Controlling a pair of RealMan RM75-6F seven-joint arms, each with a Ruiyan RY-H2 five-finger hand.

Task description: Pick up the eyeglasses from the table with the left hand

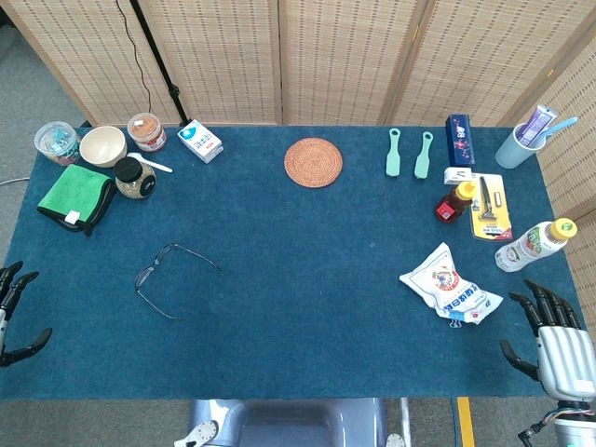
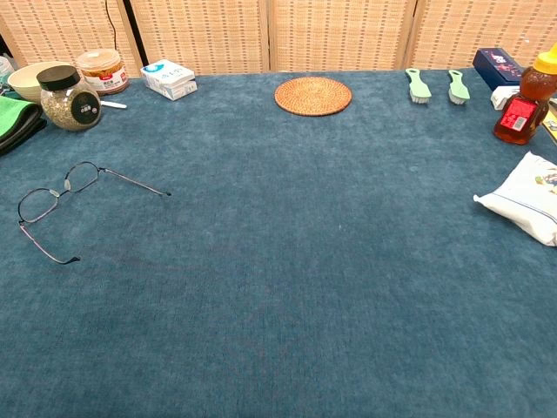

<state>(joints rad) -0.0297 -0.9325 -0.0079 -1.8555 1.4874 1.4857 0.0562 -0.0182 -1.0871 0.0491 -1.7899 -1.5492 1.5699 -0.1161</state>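
Two hands are waiting at the near corners of the table (image 1: 279, 372), and neither is holding anything: the left hand (image 1: 14, 312) is showing only at the left edge of the head view with its fingers spread apart, and the right hand (image 1: 554, 340) is resting at the near right corner with its fingers likewise splayed and empty. The eyeglasses (image 1: 158, 268) are lying on the blue cloth toward the left side, arms unfolded and pointing away from the lenses, well apart from the left hand and with bare cloth all around them; the green cloth (image 1: 76, 194) and the jar (image 1: 135, 178) are sitting farther back. Judging by this, the task is only beginning, with the reach not yet made. The next move is calling for the left hand to be travelling rightward and forward over the frame, then closing gently on the thin wire, probably near the bridge, since the frame is standing with its lenses upright and offering little to grip.
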